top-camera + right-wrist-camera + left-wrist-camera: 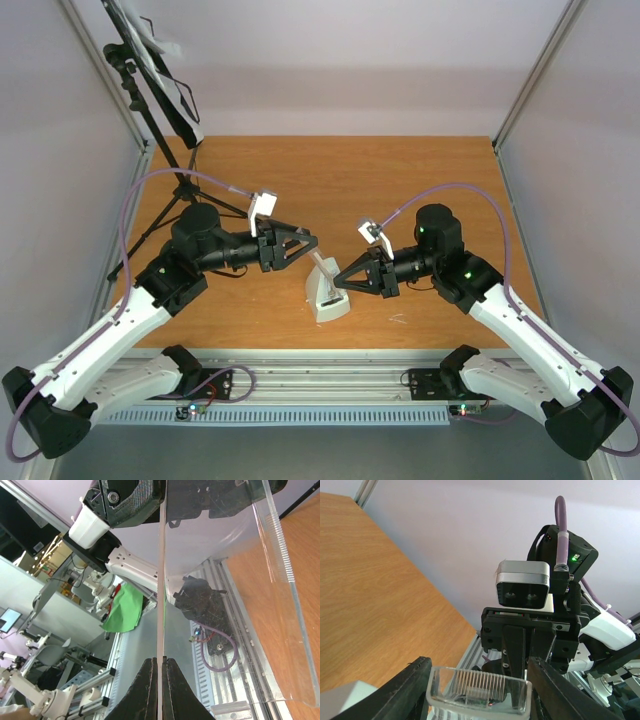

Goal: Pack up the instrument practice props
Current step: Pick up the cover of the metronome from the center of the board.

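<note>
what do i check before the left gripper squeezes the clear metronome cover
1. clear cover sits inside left gripper: ok
2. its fingers touching cover walls: cannot tell
3. right gripper shut on thin pale strip: ok
4. whether that strip is cover wall or pendulum: cannot tell
5. metronome base flat on table: ok
6. music stand upright, far left corner: ok

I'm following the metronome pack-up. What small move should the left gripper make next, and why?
Probably close the left gripper on the clear cover: its fingers flank the cover's end without clearly clamping it, while the right gripper pinches its thin edge by the metronome.
</note>
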### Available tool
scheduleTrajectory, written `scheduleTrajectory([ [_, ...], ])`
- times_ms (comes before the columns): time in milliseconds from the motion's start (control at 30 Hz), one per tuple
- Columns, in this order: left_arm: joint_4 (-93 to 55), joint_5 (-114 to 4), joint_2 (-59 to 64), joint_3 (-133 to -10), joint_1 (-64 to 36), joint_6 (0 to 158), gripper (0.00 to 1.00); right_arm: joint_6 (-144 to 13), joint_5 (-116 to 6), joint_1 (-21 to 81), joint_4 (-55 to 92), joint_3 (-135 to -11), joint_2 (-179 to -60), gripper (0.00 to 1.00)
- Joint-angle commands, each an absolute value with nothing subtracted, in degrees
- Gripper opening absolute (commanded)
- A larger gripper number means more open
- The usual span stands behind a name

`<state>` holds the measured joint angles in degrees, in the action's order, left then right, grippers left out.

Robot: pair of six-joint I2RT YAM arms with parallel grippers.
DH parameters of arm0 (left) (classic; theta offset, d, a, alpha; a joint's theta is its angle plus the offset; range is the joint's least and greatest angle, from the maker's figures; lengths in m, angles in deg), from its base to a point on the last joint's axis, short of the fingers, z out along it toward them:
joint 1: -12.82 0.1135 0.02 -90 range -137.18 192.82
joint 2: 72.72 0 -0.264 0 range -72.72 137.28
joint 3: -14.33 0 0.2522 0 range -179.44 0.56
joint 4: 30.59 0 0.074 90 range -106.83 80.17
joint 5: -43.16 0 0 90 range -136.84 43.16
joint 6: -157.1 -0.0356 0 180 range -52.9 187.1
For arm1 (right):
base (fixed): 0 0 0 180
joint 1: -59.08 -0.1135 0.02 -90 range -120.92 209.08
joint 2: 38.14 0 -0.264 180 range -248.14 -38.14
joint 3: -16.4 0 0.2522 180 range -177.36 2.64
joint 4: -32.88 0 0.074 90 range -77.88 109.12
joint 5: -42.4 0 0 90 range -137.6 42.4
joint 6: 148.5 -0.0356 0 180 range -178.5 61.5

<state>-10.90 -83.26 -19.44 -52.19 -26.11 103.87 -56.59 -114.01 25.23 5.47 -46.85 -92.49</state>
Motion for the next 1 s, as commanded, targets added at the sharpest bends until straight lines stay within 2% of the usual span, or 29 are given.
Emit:
scheduleTrajectory([
  [0, -11.8, -85.2, -20.0, -53.5, -27.0, 103.0, 0.51, -57.7, -112.9, 24.9, 9.3, -46.8, -92.2, 0.01],
  [167, -11.7, -84.9, -20.0, -53.3, -27.1, 103.0, 0.51, -58.2, -112.4, 24.9, 9.6, -46.6, -92.9, 0.01],
  [333, -9.5, -81.4, -20.8, -52.8, -27.0, 103.5, 0.47, -58.2, -111.5, 24.9, 9.5, -46.2, -93.8, 0.14],
  [533, -7.4, -78.6, -21.0, -52.6, -27.1, 103.5, 0.42, -58.3, -111.0, 24.9, 9.4, -46.0, -94.5, 0.20],
  [667, -6.9, -78.0, -20.7, -52.7, -27.1, 104.5, 0.41, -57.0, -109.7, 24.9, 8.0, -46.2, -93.5, 0.36],
  [800, -5.2, -75.5, -20.7, -52.9, -27.1, 105.0, 0.40, -54.3, -106.2, 24.9, 4.6, -46.7, -90.8, 0.66],
  [833, -4.8, -74.7, -20.7, -52.9, -27.1, 105.1, 0.40, -53.6, -104.9, 25.0, 3.8, -46.7, -90.0, 0.71],
  [967, -4.2, -72.4, -20.6, -52.9, -26.9, 106.7, 0.40, -51.0, -100.1, 24.9, 4.6, -43.9, -84.1, 0.82],
])
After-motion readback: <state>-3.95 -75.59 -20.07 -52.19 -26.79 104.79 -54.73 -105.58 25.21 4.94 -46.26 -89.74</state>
